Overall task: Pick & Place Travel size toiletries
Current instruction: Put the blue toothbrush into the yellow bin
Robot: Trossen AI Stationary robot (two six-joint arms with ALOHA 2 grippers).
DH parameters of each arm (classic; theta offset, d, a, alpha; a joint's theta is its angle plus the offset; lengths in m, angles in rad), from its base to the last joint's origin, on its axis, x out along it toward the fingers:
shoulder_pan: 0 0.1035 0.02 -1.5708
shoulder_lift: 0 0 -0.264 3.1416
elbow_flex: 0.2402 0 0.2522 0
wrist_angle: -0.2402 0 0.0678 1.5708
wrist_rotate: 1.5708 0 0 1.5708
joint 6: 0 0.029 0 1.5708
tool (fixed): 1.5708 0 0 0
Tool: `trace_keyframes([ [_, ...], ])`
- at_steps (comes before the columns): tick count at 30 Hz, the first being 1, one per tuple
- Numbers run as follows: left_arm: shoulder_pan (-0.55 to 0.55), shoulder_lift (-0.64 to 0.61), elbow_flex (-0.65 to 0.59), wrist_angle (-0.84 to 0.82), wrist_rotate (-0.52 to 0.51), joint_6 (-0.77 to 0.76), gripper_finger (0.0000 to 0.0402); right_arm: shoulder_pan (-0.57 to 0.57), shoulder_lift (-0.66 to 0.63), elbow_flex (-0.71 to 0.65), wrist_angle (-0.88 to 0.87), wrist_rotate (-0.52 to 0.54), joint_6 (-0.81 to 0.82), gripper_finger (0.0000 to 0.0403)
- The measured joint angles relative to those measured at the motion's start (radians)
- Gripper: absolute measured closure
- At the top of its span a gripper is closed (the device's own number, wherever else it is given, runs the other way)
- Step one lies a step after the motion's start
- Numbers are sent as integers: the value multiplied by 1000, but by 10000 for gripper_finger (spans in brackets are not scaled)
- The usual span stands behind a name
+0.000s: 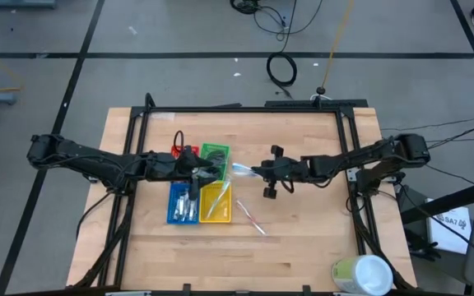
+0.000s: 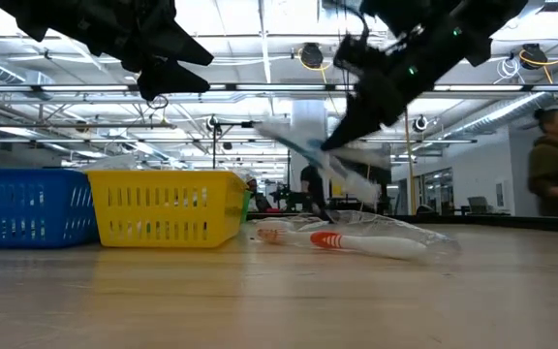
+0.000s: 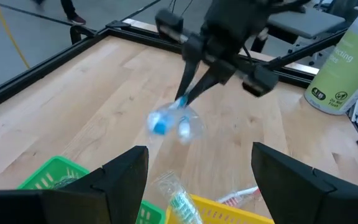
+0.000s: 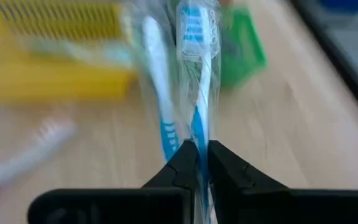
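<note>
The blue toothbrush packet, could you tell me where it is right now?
The blue toothbrush packet is pinched in the right tool, lifted off the table just right of the green tray and yellow tray in the high view.

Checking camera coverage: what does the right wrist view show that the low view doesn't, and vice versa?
Right wrist only: right gripper fingertips pinched shut on the clear pack of blue toothbrushes, and a green tray beyond. Low only: the blue tray, the left gripper hanging above the trays, a person in the room. Both: the held pack, yellow tray, and a red-and-white toothbrush on the table.
</note>
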Motion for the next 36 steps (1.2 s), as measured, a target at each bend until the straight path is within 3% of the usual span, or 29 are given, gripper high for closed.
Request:
trace_keyframes([
  [6, 0, 0, 0, -1, 0, 0, 121, -21, 56, -44, -117, -53, 135, 388],
  [11, 0, 0, 0, -1, 0, 0, 121, -20, 66, -128, -72, -49, 205, 378],
  [22, 0, 0, 0, 1, 0, -7, 121, -28, 66, -255, 175, -48, 256, 293],
  [29, 0, 0, 0, 1, 0, -7, 121, -95, 64, -256, 192, 98, 231, 218],
  [34, 0, 0, 0, 1, 0, -11, 121, -143, 63, -255, 214, 186, 205, 190],
  [36, 0, 0, 0, 1, 0, -11, 121, -156, 63, -255, 227, 177, 204, 184],
])
